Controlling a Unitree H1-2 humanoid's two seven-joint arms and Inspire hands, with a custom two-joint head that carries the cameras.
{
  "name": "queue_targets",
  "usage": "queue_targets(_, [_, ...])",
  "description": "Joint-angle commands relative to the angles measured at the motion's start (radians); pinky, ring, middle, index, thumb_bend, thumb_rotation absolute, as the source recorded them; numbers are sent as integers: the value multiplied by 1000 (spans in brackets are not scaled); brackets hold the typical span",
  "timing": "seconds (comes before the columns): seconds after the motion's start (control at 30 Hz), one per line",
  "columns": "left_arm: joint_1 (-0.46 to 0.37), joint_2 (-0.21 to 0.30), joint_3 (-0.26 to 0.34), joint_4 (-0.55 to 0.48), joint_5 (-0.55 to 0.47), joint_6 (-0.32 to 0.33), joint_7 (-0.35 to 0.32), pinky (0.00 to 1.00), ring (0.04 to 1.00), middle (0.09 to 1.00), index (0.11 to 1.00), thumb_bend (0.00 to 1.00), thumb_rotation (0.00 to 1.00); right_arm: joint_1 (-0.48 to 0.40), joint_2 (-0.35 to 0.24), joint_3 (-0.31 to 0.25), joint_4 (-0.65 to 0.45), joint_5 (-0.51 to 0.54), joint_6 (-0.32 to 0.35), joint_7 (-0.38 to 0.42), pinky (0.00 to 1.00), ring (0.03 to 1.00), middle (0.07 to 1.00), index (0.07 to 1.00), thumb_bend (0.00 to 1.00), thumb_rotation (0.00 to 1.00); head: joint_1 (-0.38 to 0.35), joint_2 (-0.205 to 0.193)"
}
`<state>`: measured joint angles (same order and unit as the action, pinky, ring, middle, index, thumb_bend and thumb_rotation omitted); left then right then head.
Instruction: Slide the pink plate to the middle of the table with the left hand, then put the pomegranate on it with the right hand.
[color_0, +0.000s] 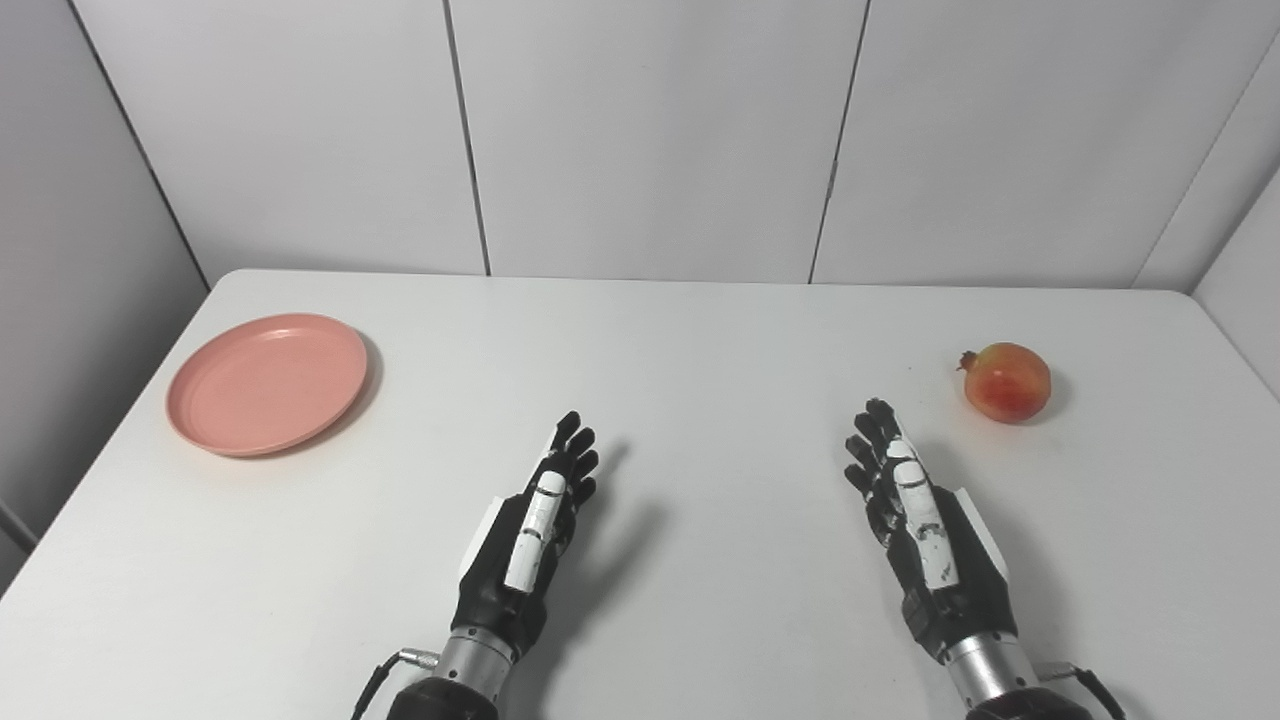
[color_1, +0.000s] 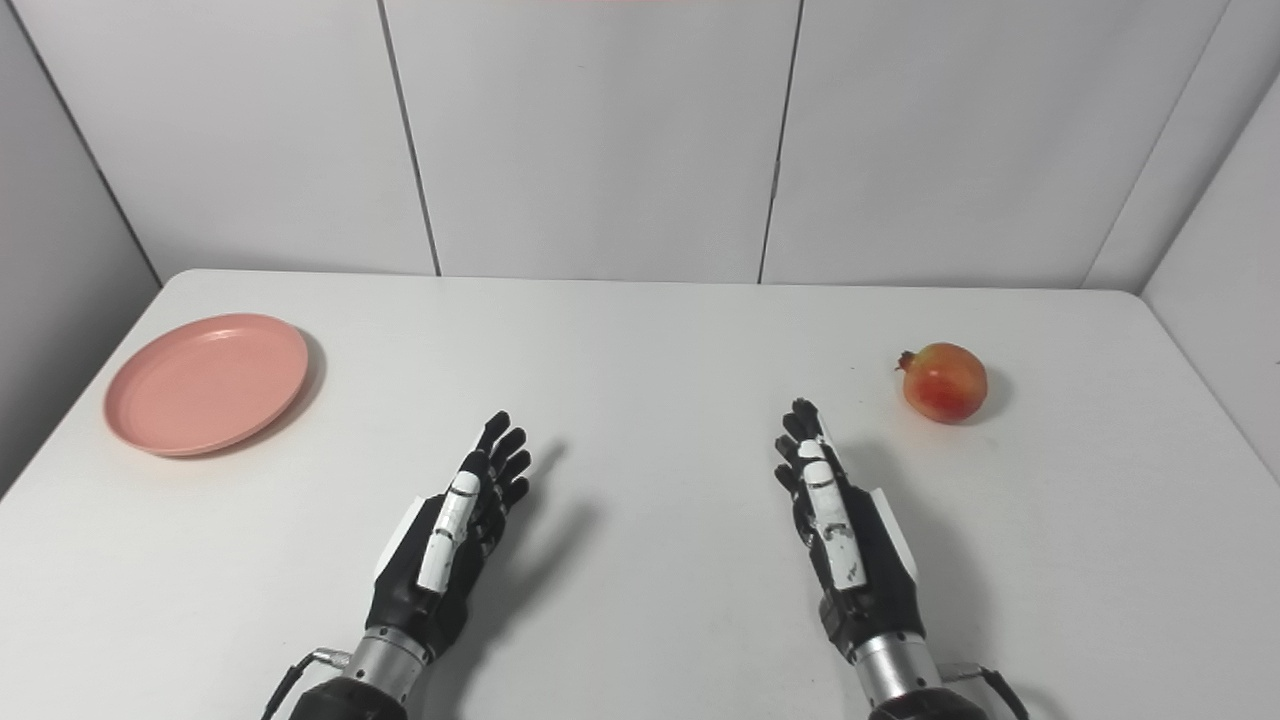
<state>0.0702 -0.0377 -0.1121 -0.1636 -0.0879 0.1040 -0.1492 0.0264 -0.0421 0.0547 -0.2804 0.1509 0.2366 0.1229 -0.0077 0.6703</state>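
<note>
A pink plate lies empty on the white table at the far left. A red-orange pomegranate sits at the right side of the table. My left hand is open with fingers stretched forward, low over the table's near middle, well right of the plate. My right hand is open, fingers stretched forward, a short way near-left of the pomegranate and not touching it. The plate, pomegranate, left hand and right hand also show in the right eye view.
White panel walls stand behind the table and at both sides. The table's left edge runs close to the plate. Nothing else lies on the table.
</note>
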Motion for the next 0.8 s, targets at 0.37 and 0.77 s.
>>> queue_targets(0.37, [17,7,-8,-20,9,-37,-1,1000,1000,1000,1000,426,1000,-17,-2,-4,-11,8,-43,10,1000,993,1000,1000,216,1000,4,-2])
queue_targets(0.77, [17,1,-9,-15,5,-43,3,1000,998,1000,1000,419,1000,-17,-6,-5,-14,4,-38,7,1000,989,1000,1000,220,1000,38,-5])
